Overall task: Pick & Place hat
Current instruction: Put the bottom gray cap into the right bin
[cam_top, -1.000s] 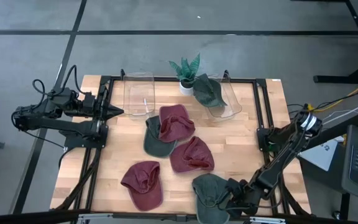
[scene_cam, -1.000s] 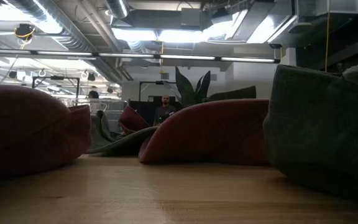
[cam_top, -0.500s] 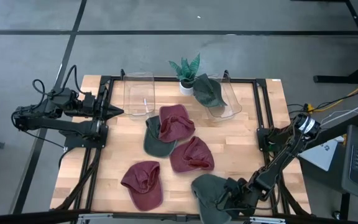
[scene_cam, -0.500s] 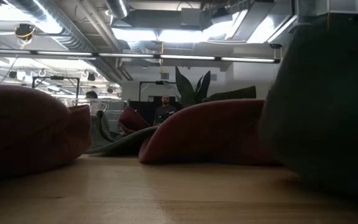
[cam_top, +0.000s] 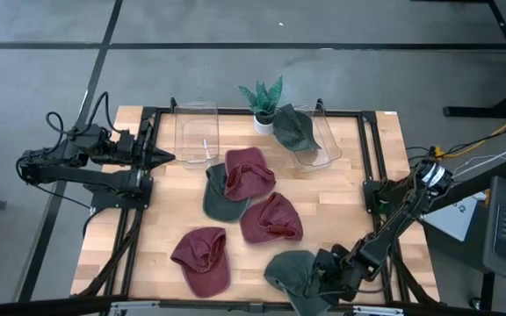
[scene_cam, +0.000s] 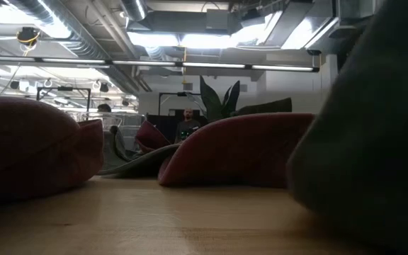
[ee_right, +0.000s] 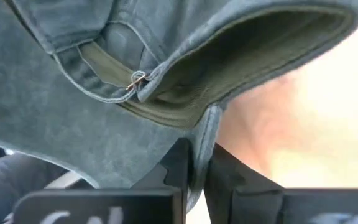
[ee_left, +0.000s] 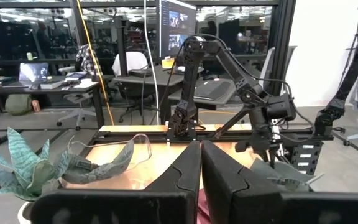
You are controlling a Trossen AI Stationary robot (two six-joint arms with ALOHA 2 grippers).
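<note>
caps [cam_top: 251,189] crowd centre, right boards [cam_top: 363,206] clear

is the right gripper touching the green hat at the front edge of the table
Touching. In the right wrist view the right gripper has its fingers pinched on a fold of the green hat, with fabric between them.

Even light from above, murk at table height

Overhead, the wooden table [cam_top: 174,219] is evenly lit with soft shadows. Low down, ceiling lights [scene_cam: 183,39] glare while near hats are dark and blurred. The green hat [ee_right: 104,93] is backlit against a washed-out background.
</note>
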